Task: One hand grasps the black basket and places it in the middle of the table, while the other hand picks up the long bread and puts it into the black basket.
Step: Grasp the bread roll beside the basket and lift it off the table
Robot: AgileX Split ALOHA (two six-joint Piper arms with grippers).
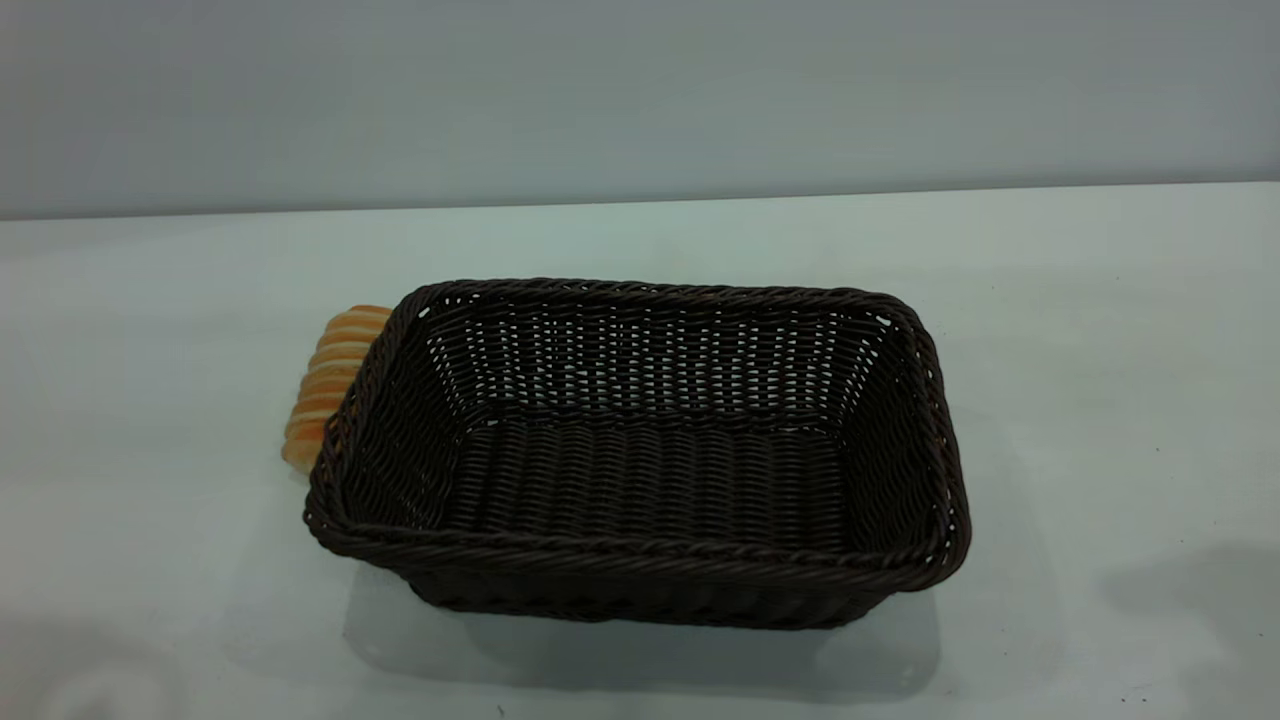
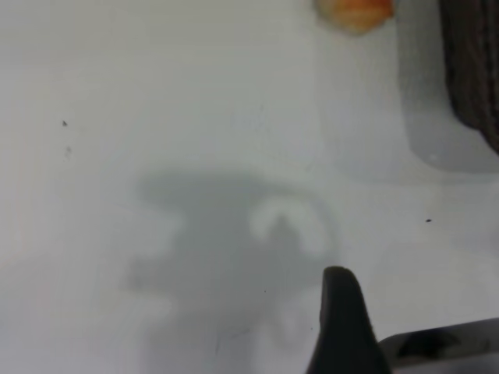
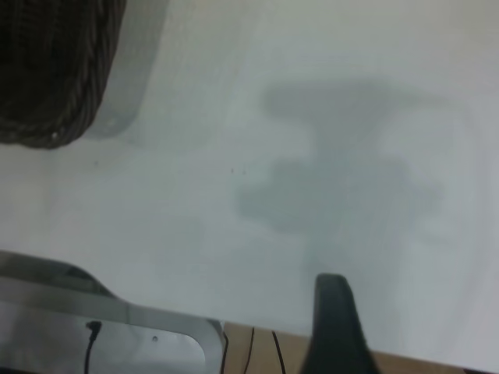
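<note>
The black basket [image 1: 640,560] stands upright near the middle of the table [image 1: 1100,350], and nothing lies in it. The long bread [image 1: 325,385] lies on the table against the outside of the basket's left end, its near part hidden by the rim. No arm shows in the exterior view. In the left wrist view my left gripper [image 2: 343,327] hangs over bare table, well short of the long bread [image 2: 355,12] and a corner of the black basket [image 2: 472,70]. My right gripper [image 3: 334,327] hovers by the table's edge, far from the black basket [image 3: 54,70].
Arm shadows fall on the table at the front left and front right. In the right wrist view a wooden strip with thin cables [image 3: 257,351] and a silver-grey bracket [image 3: 101,323] lie along the table's edge. A plain grey wall [image 1: 640,90] stands behind the table.
</note>
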